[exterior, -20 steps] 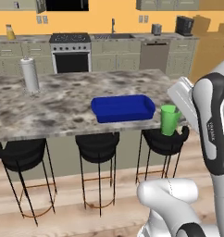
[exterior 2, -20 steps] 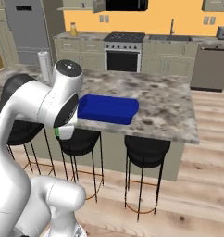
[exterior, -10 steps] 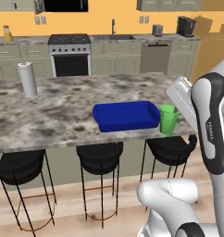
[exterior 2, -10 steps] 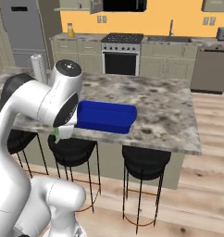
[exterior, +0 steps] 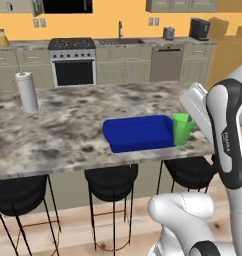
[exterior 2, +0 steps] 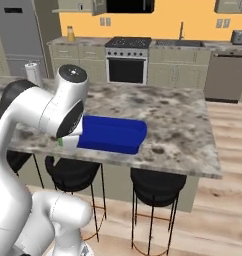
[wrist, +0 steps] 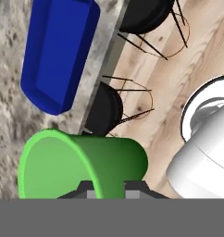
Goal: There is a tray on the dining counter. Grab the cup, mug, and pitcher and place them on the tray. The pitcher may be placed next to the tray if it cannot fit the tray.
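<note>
While pinched by the gripper [wrist: 107, 189], smooth green cup [exterior: 181, 128] apparently just beside the glossy blue tray [exterior: 138, 133].

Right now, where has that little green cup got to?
The green cup is held in the robot's tool, hanging at the near edge of the dining counter, just right of the blue tray in the left base view.

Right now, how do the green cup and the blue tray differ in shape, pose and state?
The cup is green, upright and round; the tray is blue, shallow and rectangular. The cup is held in the shut hand by the counter's near edge, beside the tray's end; the tray lies flat on the counter. The cup is far narrower than the tray. Both look empty and open at the top.
</note>
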Controlling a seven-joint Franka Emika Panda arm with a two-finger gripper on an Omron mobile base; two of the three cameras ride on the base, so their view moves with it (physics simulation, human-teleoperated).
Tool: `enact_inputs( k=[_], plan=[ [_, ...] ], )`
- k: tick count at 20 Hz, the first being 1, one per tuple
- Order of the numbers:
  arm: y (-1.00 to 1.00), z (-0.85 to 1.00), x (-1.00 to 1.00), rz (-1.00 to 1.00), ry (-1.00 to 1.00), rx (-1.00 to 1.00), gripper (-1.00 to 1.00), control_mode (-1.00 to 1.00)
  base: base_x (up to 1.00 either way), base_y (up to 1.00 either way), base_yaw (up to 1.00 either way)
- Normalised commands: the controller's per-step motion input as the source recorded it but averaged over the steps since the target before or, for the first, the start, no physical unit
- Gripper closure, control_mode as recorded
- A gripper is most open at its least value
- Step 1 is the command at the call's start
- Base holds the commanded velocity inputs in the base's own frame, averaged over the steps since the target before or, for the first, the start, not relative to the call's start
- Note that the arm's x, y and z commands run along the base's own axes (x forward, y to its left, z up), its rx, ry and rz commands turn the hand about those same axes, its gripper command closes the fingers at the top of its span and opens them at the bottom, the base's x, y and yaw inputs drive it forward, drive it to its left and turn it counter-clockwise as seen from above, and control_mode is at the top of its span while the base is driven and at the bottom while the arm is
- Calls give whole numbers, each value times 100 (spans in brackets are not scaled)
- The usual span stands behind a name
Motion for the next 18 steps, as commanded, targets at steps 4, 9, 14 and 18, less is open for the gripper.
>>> enact_inputs(
  k=[4,9,14,18],
  plan=[
    [0,0,0,0,0,0,100,100,59,8,-2],
    [0,0,0,0,0,0,100,100,55,0,0],
    [0,0,0,0,0,0,100,100,51,1,0],
    [0,0,0,0,0,0,100,100,49,3,0]
  ],
)
